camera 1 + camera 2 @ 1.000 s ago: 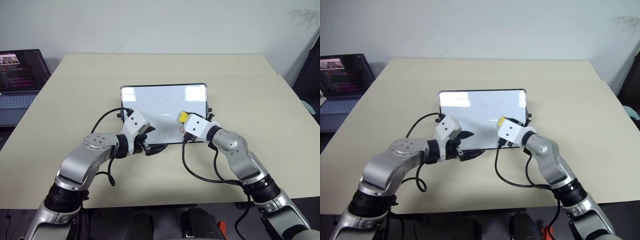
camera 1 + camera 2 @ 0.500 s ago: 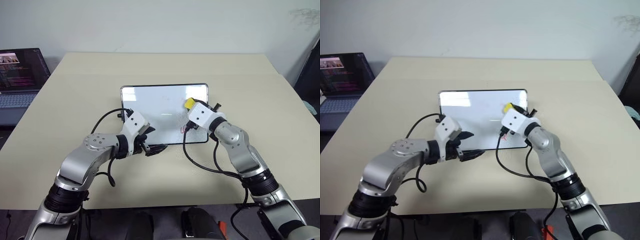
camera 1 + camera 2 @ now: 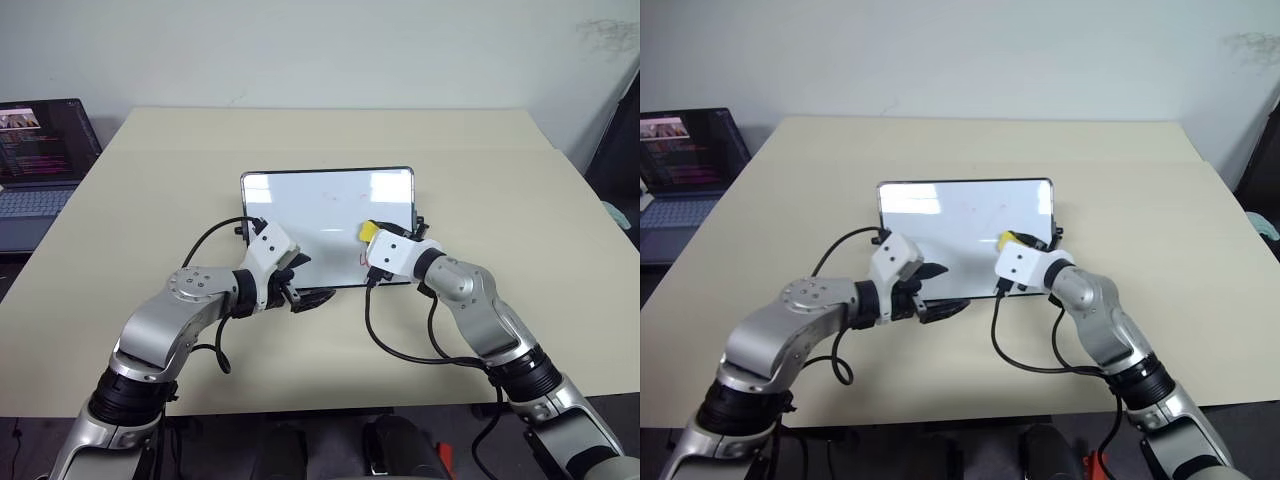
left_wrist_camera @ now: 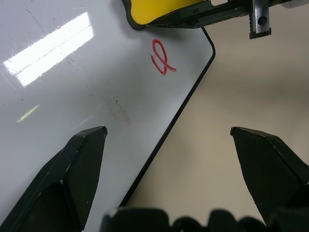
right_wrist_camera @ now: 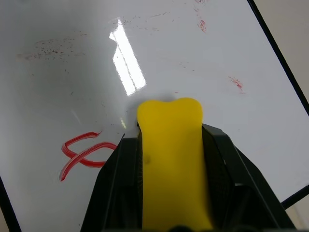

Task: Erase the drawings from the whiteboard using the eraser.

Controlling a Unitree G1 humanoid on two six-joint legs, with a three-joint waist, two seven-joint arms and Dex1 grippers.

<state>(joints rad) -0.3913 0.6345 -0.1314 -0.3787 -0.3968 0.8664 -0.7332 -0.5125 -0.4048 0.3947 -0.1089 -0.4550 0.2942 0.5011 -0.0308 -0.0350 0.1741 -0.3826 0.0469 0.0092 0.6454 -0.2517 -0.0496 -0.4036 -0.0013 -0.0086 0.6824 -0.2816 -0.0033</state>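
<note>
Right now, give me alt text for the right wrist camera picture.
The right gripper clamps a yellow eraser over a glossy whiteboard. One red scribble remains beside it, with faint smudges elsewhere.

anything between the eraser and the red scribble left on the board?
Nothing visible. The right gripper is shut on the eraser, and the one red scribble sits right beside its tip on bare whiteboard. The left gripper is open at the board's near edge, clear of that path.
</note>
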